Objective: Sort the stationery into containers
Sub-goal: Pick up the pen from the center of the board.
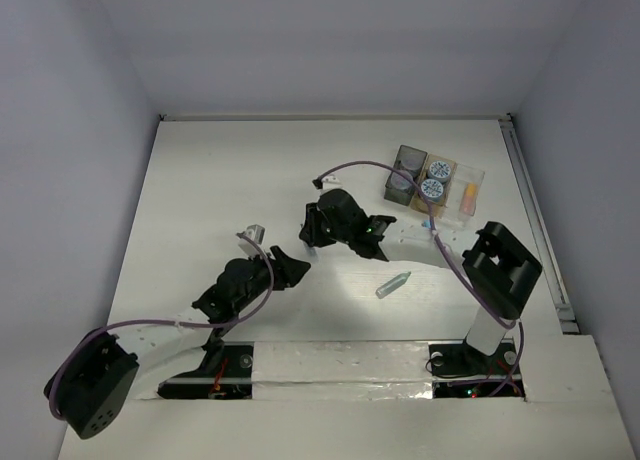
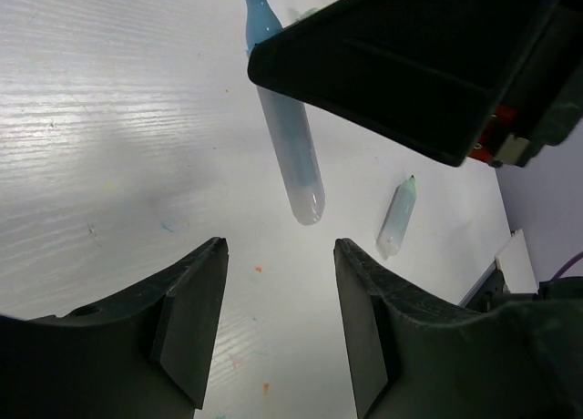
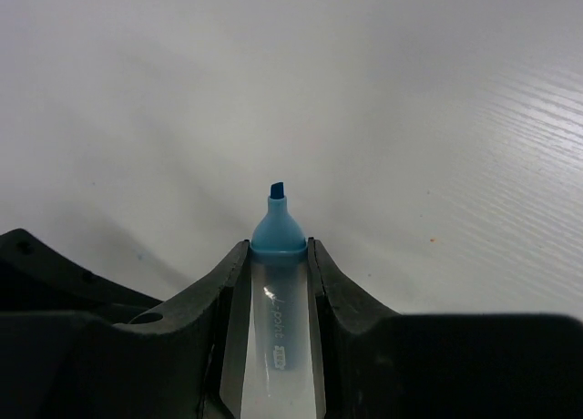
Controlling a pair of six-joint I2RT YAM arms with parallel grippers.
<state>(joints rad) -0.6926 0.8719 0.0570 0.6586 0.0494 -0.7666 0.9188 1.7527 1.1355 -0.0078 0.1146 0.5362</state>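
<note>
My right gripper (image 3: pixel 278 250) is shut on a light blue stick (image 3: pixel 276 319) with its blue tip poking past the fingers, held above the table. In the left wrist view that stick (image 2: pixel 290 137) hangs from the right gripper's black body (image 2: pixel 410 73). My left gripper (image 2: pixel 280 250) is open and empty, just short of the stick's round end. A mint green stick (image 1: pixel 393 284) lies on the table; it also shows in the left wrist view (image 2: pixel 398 219). The dark grey tray (image 1: pixel 398 185), tan tray (image 1: pixel 447 164) and clear tray (image 1: pixel 478 176) stand at the back right. Two blue-white jars (image 1: pixel 432 189) sit in the tan tray and an orange stick (image 1: pixel 467 193) in the clear one.
Both grippers (image 1: pixel 305 242) meet near the table's middle. A small pale mount sits on the left arm. A light blue bit (image 1: pixel 428 223) lies just in front of the trays. A rail (image 1: pixel 535 220) runs along the table's right edge.
</note>
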